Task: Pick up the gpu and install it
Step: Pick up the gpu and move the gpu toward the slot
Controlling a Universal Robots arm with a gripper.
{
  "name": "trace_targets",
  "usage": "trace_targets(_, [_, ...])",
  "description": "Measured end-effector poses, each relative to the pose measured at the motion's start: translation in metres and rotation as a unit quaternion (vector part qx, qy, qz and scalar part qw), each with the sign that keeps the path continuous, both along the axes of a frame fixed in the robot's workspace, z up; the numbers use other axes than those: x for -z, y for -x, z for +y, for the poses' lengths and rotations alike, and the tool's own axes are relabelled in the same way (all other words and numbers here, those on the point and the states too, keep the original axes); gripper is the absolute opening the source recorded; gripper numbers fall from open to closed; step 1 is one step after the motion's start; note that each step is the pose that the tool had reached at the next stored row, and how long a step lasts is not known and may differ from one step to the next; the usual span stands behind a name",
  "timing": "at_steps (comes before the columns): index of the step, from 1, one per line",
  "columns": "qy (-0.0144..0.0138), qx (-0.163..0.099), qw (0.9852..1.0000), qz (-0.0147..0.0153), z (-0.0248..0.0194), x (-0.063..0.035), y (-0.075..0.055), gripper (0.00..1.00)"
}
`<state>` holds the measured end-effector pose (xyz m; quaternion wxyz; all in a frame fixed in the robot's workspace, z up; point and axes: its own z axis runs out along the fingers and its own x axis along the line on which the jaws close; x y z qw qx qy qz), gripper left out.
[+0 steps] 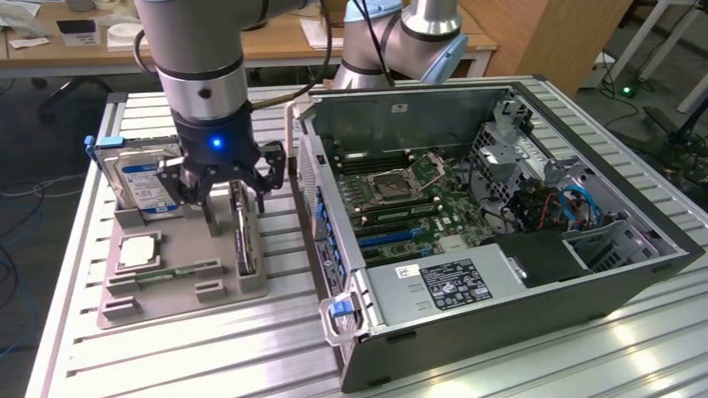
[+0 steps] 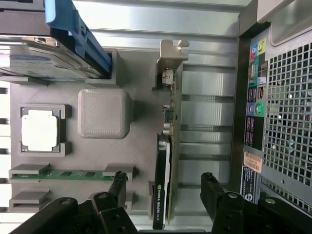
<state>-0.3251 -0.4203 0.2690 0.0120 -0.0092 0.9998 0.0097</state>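
Early stage. Gpu (image 1: 244,245) stands on edge in gray tray (image 1: 166,294), left-centre of exterior frame, not yet lifted. Gripper (image 1: 227,195) directly above, fingers apart, straddling card, no clamp. PC case (image 1: 443,207) at right has no card in it; grasp + install both left.

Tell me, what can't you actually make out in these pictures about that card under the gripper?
- The gpu's fan face: the wrist view sees the card edge-on.
- The gpu's upper end in the exterior view: the open gripper stands in front of it.
- The hard drive: cut off by the wrist view's edge.
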Motion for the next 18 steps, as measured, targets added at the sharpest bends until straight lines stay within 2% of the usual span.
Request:
trace_targets(9, [0.0010, 0.000, 1.0000, 0.0001, -0.0002, 0.0074, 0.000, 0.72])
trace_targets(14, [0.0010, 0.000, 1.0000, 0.0054, -0.0006, 0.0129, -0.001, 0.72])
trace_targets(17, [0.0009, 0.000, 1.0000, 0.0054, -0.0007, 0.0151, -0.001, 0.72])
trace_targets(18, [0.0013, 0.000, 1.0000, 0.0038, -0.0007, 0.0228, -0.003, 0.72])
